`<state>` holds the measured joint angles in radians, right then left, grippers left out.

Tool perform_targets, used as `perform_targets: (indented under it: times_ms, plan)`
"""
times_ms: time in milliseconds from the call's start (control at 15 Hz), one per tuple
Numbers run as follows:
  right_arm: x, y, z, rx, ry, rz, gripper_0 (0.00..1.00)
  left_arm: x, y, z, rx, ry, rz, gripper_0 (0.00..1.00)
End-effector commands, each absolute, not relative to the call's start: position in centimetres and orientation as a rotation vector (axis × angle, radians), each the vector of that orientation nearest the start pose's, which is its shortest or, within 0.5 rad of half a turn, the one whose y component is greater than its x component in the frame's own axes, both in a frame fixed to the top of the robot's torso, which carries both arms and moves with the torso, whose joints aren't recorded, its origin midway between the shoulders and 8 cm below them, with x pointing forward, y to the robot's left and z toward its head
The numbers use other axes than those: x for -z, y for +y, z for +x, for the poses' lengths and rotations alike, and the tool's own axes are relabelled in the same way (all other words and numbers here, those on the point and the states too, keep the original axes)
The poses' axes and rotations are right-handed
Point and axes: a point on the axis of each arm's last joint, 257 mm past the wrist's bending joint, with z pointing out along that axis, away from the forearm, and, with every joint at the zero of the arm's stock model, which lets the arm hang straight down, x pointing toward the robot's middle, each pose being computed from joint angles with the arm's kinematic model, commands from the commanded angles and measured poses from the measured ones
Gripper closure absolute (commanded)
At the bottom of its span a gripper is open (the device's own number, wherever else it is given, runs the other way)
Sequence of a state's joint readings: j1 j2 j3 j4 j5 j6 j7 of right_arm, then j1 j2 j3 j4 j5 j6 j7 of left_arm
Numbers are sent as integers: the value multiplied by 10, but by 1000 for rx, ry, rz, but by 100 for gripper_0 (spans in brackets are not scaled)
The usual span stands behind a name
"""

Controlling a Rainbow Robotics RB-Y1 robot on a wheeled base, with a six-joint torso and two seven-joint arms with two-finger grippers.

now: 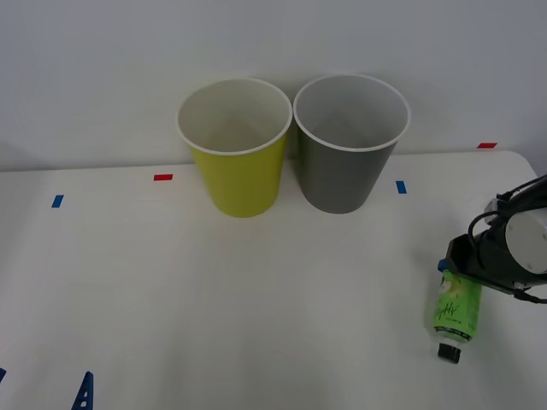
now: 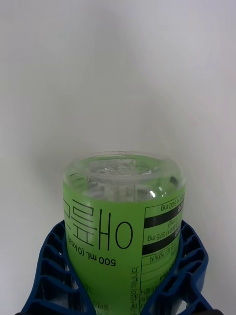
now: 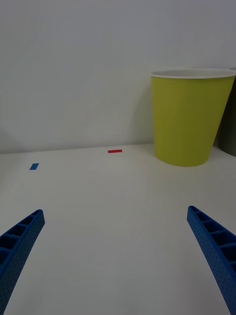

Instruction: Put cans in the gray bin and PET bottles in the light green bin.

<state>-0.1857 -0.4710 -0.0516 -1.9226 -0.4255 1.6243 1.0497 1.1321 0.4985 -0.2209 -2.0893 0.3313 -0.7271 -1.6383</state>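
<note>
A small PET bottle (image 1: 455, 312) with a green label and black cap is held just above the white table at the right, its cap toward the near edge. My right gripper (image 1: 459, 272) is shut on the bottle's base end. In the right wrist view the blue fingers (image 2: 51, 256) press on both sides of the bottle (image 2: 118, 211). The light green bin (image 1: 239, 175) and the gray bin (image 1: 342, 171) stand upright side by side at the back. My left gripper (image 1: 43, 376) hovers open at the near left. Cans are out of view.
Small tape marks lie on the table: red (image 1: 162, 177) and blue (image 1: 56, 201) at the left, blue (image 1: 401, 186) and red (image 1: 485, 145) at the right. The left wrist view shows the light green bin (image 3: 189, 123) ahead, across bare table.
</note>
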Motion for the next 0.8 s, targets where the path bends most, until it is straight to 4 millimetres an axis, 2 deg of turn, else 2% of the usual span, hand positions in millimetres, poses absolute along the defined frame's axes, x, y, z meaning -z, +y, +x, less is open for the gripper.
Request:
perform_targets:
  times_ms: [67,400,800]
  plan:
    - [261,-309,431,-85,2559,324,100,214,293,203,5,1521,24,0]
    - [216,-287,431,-126,2404,128,100,214,293,203,5,1521,24,0]
    - [166,-287,432,31,2219,-195,100,214,293,203,5,1521,24,0]
